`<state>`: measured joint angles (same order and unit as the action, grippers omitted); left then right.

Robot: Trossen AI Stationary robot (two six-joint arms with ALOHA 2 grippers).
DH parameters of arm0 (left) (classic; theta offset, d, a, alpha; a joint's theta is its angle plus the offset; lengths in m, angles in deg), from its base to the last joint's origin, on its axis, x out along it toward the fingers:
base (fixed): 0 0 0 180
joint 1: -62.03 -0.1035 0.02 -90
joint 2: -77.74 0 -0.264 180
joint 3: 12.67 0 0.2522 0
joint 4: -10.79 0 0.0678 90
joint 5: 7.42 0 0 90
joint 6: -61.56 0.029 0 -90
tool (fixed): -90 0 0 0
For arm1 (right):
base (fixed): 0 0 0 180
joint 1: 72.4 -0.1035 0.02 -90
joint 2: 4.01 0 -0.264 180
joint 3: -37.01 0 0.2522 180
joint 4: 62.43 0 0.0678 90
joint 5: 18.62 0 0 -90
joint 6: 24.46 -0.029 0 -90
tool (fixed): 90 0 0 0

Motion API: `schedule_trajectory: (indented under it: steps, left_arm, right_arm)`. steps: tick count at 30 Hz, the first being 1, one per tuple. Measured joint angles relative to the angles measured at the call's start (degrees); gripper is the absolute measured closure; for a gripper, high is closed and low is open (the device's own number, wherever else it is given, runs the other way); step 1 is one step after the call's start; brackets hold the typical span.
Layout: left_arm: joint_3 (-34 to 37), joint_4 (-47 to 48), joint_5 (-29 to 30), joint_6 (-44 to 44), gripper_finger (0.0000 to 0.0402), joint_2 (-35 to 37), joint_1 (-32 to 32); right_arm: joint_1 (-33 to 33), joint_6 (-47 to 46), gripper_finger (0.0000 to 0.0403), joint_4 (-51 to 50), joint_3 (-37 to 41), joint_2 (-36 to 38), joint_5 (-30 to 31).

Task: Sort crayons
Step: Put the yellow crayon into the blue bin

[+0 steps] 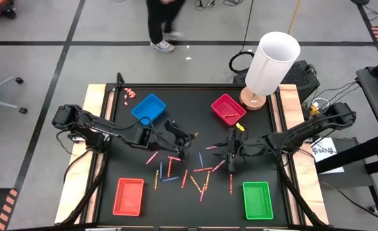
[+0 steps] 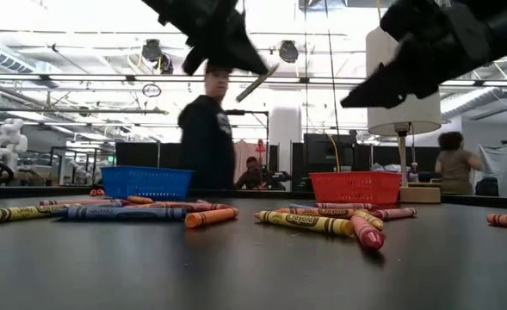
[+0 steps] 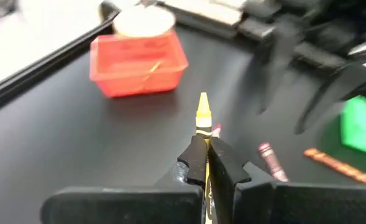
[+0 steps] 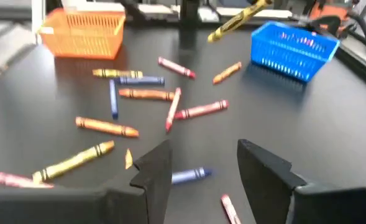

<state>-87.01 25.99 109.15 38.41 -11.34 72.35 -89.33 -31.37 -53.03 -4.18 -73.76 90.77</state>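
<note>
My left gripper is shut on a yellow crayon and hangs above the table's middle; the right wrist view shows that crayon in the air. My right gripper stands open over the table's right middle, with nothing between its fingers. Several crayons, red, orange, yellow, blue and pink, lie flat and scattered on the black table between the two grippers and nearer the front edge. My left gripper pinches the yellow crayon between its two fingers. The crayon lies across the fingers, and its pointed end sticks out ahead of the fingertips. Its rear part sticks out below the fingers. It hangs clear of the table, slanting upward to its pointed end.
A blue tray and a magenta tray stand at the far side, a red tray and a green tray at the near side. A white lamp stands at the far right corner. A person walks behind the table.
</note>
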Motion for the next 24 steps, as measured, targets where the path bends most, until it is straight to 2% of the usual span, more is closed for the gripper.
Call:
schedule_trajectory:
  steps: [8,13,18,24]
  left_arm:
    - [0.0,-14.2,-4.0,7.6,0.0396,0.0,0.8]
    - [0.0,-19.6,-5.7,10.6,0.0396,0.0,1.4]
    - [0.0,-21.2,-5.8,12.0,0.0396,0.0,2.3]
    - [0.0,-23.7,-5.7,12.6,0.0396,-0.6,3.4]
  right_arm:
    - [0.3,1.5,0.0236,24.9,0.0,-10.6,0.1]
    - [0.5,4.5,0.0236,38.5,0.0,-14.8,0.3]
    - [0.5,5.3,0.0236,45.7,0.0,-16.4,0.3]
    - [0.5,6.5,0.0236,47.8,0.0,-16.4,-0.4]
